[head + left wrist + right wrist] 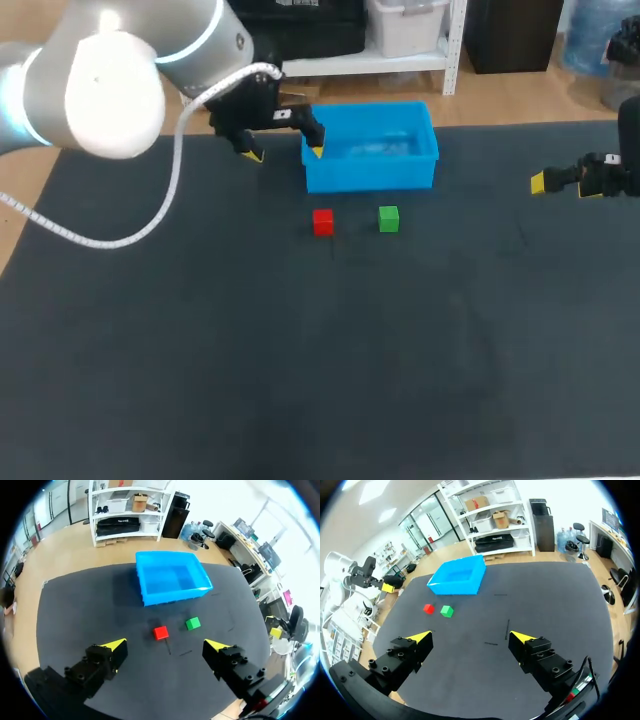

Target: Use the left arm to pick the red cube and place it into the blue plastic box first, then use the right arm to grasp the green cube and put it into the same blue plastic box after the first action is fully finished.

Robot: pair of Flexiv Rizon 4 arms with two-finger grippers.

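Observation:
A red cube (322, 221) and a green cube (389, 218) sit side by side on the dark mat, just in front of the blue plastic box (370, 176). My left gripper (284, 150) hangs open above the mat, short of the box, holding nothing. From its wrist camera the red cube (160, 632) lies ahead between the open fingers, the green cube (193, 623) beside it and the blue box (150, 597) beyond. My right gripper (563, 185) is open and empty at the mat's far right. Its view (471, 637) shows both cubes (428, 608) (447, 611) and the box (451, 587) far ahead.
The dark mat (300, 360) covers the table, with wide bare room in front of the cubes. A white cable (150, 225) loops down from my left arm over the mat's left part. The box looks empty inside.

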